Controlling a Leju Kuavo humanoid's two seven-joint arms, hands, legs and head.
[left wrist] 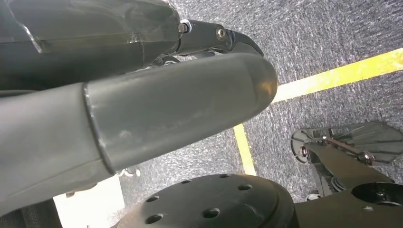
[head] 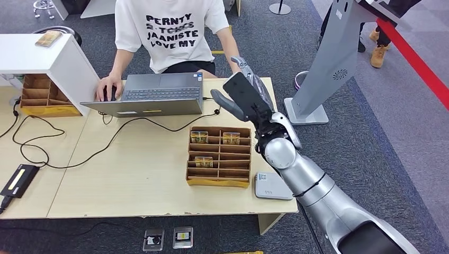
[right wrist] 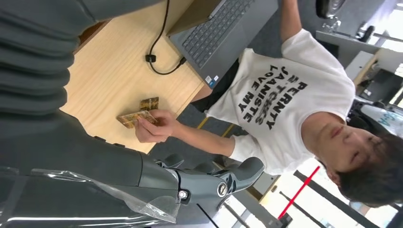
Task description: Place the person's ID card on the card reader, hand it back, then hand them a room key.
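The wooden table [head: 132,174] carries the biggest items. A person in a white shirt [head: 169,32] sits at its far side, one hand on a mouse beside the open laptop [head: 151,95]. Nearer the robot sits a cardboard tray [head: 218,157] divided into compartments, with small gold room keys [head: 199,137] in three of them. Just beside the tray's near right corner lies the grey card reader [head: 272,186], with nothing on it.

The right hand [head: 246,98] is raised over the table's far right edge, fingers stretched out and apart, holding nothing. In the right wrist view the person's other hand [right wrist: 154,127] pinches two gold cards, the ID card [right wrist: 135,118] among them, at the table's edge. The cards sit well below the robot's fingertips [right wrist: 249,168], clearly apart from them, no contact.

The left hand [left wrist: 142,114] hangs over grey carpet with a yellow floor line [left wrist: 332,76]; its thick thumb covers the fingers, so I cannot tell how far they are open.
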